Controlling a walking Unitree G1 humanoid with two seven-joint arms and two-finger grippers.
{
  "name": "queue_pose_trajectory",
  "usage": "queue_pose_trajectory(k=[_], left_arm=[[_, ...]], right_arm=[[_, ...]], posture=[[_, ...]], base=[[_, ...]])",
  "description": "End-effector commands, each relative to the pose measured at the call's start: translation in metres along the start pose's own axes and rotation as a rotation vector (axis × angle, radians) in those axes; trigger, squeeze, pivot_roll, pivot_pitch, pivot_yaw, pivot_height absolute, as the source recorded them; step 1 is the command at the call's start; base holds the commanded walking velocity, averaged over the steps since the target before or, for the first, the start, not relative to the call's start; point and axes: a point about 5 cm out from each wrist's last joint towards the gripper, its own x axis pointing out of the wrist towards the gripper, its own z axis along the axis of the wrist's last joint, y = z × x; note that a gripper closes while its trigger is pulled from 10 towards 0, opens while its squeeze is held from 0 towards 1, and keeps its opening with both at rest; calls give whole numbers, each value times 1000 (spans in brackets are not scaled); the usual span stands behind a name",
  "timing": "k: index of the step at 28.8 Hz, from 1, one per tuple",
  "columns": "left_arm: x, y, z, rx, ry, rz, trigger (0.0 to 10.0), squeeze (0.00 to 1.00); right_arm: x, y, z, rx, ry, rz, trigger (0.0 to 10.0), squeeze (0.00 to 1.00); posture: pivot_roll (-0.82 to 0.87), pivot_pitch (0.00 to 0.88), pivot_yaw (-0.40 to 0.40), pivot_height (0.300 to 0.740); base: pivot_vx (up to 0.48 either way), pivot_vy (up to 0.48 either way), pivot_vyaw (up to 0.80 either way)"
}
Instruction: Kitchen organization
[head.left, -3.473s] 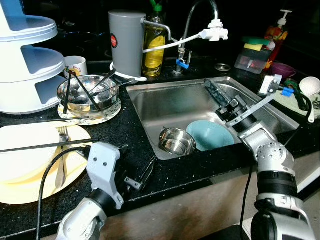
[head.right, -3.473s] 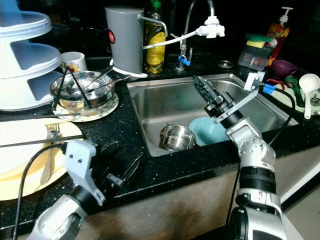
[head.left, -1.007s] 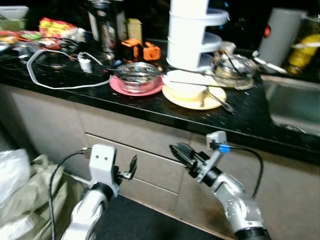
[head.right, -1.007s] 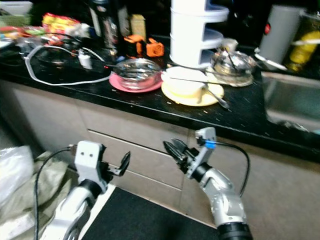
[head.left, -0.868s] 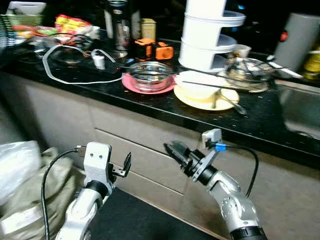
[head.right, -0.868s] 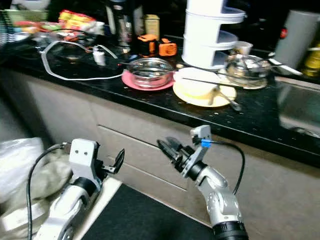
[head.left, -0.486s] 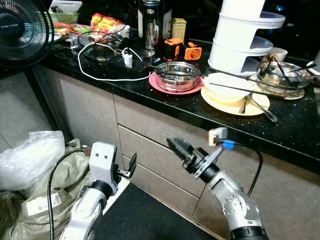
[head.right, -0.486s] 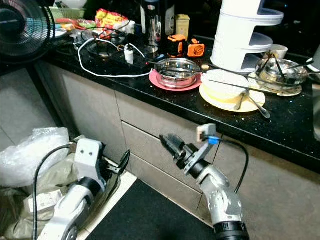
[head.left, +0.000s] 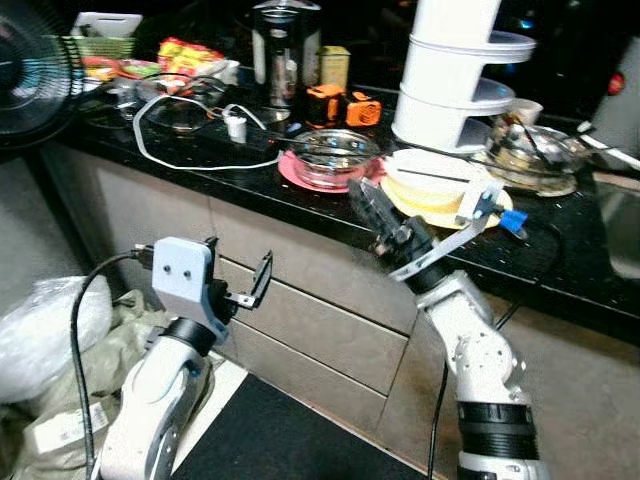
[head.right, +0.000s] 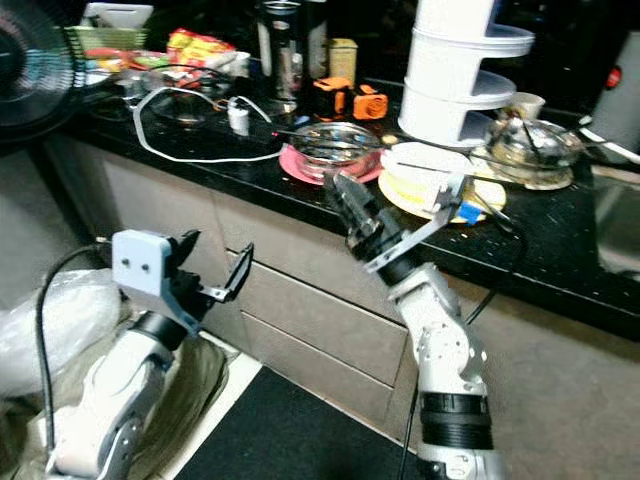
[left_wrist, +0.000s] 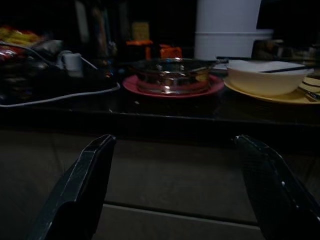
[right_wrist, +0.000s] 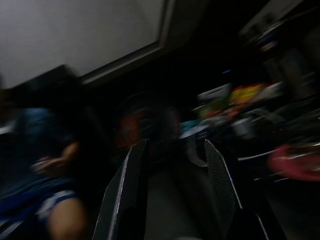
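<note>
We have swung away from the sink, so our right tool (head.left: 368, 203), fingers slightly parted and empty, now rises to the tabletop (head.left: 300, 195) edge beside the steel bowl on the pink plate (head.left: 332, 158), the left tool (head.left: 257, 283) hanging wide open below

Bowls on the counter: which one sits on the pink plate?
The steel bowl, left of the cream bowl. The cream one sits on a yellow plate instead; the metal bowl of utensils sits on a patterned plate further right.
</note>
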Motion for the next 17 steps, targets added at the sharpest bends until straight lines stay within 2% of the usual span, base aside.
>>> queue_pose_trajectory(k=[1,2,3,5,8,12,17], left_arm=[[0,5,2,20,3,3,10000,0],[0,5,2,20,3,3,10000,0],[-1,4,1,17,5,3,10000,0],[-3,0,1,1,14,-10,10000,0],[-4,-8,0,-14,20,-29,10000,0],[-3,-12,0,-25,20,-42,10000,0],[-2,-17,2,-36,14,-64,10000,0]], right_arm=[[7,-1,9,-75,4,-19,10000,0],[7,-1,9,-75,4,-19,10000,0],[9,-1,10,-141,31,-25,10000,0],[15,2,18,-203,51,-25,10000,0],[21,10,30,-178,10,3,10000,0],[23,13,35,-152,-11,28,10000,0],[25,17,50,-104,-92,68,10000,0]], posture=[[37,0,-37,740],[37,0,-37,740],[35,0,-37,740],[35,0,-37,740],[35,0,-35,740],[34,0,-34,740],[37,0,-36,740]], base=[[420,0,0],[420,0,0],[435,0,0],[437,0,0],[446,0,0],[454,0,-800],[454,0,-800]])
